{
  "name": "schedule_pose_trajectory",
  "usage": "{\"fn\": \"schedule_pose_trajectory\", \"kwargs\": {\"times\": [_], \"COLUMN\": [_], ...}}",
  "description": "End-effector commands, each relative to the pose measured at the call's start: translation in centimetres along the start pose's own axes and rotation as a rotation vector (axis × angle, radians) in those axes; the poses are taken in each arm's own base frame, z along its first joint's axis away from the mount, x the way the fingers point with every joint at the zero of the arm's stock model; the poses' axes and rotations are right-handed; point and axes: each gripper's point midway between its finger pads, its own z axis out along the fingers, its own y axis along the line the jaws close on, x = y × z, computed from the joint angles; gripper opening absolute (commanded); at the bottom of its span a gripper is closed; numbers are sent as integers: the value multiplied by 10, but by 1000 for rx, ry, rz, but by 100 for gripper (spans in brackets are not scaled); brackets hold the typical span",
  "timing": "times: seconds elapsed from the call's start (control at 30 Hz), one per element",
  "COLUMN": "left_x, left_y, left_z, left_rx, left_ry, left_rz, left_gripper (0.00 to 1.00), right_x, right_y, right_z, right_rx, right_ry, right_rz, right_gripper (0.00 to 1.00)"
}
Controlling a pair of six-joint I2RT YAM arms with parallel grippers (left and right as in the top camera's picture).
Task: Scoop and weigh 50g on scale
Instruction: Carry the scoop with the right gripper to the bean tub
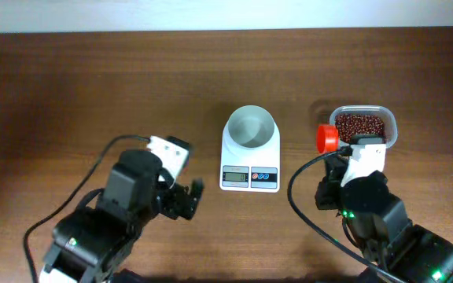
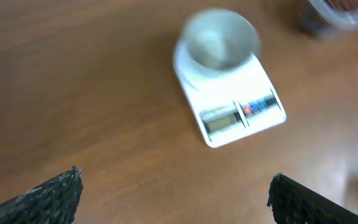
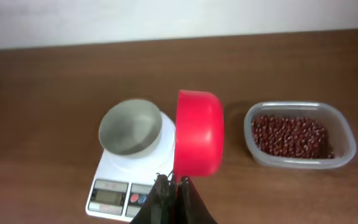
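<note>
One scale (image 1: 249, 161), readout illegible (blurry), one bean tub (image 1: 362, 126), one red scoop (image 3: 197, 134) pinched in right gripper (image 3: 174, 185), left gripper (image 2: 176, 193) wide.

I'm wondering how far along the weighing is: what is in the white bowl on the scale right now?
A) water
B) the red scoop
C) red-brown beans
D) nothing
D: the inside of the bowl on the scale is bare, while the beans lie in the clear tub and the right gripper holds the red scoop.
</note>
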Motion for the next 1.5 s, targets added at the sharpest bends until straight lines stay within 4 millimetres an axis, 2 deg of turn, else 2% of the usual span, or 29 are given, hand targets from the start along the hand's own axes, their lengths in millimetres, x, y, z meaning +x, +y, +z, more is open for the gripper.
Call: {"fn": "schedule_pose_trajectory", "kwargs": {"times": [0.0, 0.07, 0.17, 0.3, 0.4, 0.63, 0.83, 0.9, 0.93, 1.07, 1.47], "left_x": [-14, -22, -29, -25, -25, -25, -14, -12, -9, -1, 0], "left_y": [-25, -28, -21, -20, -20, -20, -18, -28, -36, -9, -12], "left_z": [-8, -10, -3, 3, 3, 5, 37, 41, 40, 39, 37], "left_rx": [148, 175, 134, 132, 133, 134, 141, 210, 285, 259, 282], "left_ry": [0, 24, 43, 78, 78, 80, 191, 198, 191, 225, 226], "left_rz": [246, 319, 325, 324, 324, 363, 393, 438, 486, 408, 398], "left_gripper": [99, 99, 99, 99, 99, 99, 99, 99, 99, 99, 99], "right_x": [3, 8, 13, 12, 10, 10, 7, 7, 7, 7, 8], "right_y": [2, -16, -42, -51, -61, -65, -65, -65, -65, -65, -65], "right_z": [-2, 2, 5, 5, 5, 5, 6, 6, 6, 6, 6], "right_rx": [-51, -18, -5, -86, -61, -34, -37, -37, -37, -37, -36], "right_ry": [52, 96, 161, 191, 183, 182, 170, 170, 170, 170, 174], "right_rz": [48, 100, 149, 184, 211, 208, 207, 207, 207, 207, 207], "right_gripper": [4, 4, 4, 4, 4, 4, 4, 4, 4, 4, 4]}}
